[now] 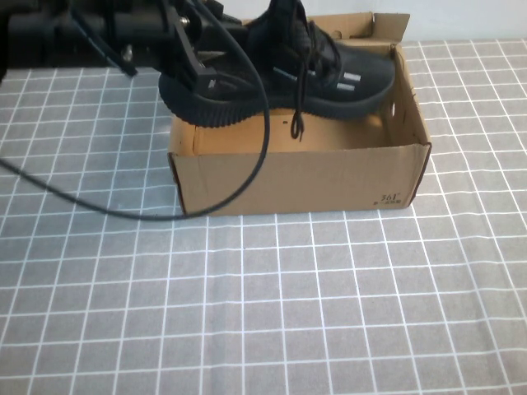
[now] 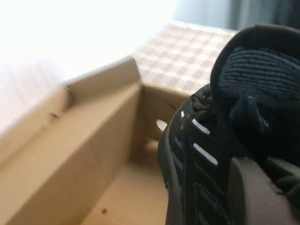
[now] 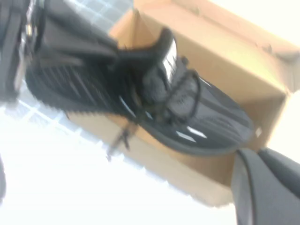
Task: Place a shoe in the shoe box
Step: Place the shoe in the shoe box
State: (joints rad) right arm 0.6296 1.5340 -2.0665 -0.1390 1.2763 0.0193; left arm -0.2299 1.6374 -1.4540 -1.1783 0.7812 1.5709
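The black shoe point(image 1: 329, 70) hangs tilted over the open brown shoe box point(image 1: 305, 177). Its toe is by the box's right wall, its heel is raised over the left end, and a lace point(image 1: 298, 115) dangles into the box. My left gripper point(image 1: 196, 67) is shut on the shoe's heel collar. In the left wrist view one finger point(image 2: 255, 197) presses the outside of the shoe point(image 2: 197, 150) above the box floor point(image 2: 136, 187). My right gripper point(image 3: 244, 157) is out of the high view. It hovers off to the side of the box point(image 3: 220, 51) and shoe point(image 3: 187, 112), fingers together and holding nothing.
A grey checked cloth point(image 1: 272, 313) covers the table. The left arm's black cable point(image 1: 255, 164) loops down across the box's front wall onto the cloth. The box's rear flap point(image 1: 375, 26) stands up behind the shoe.
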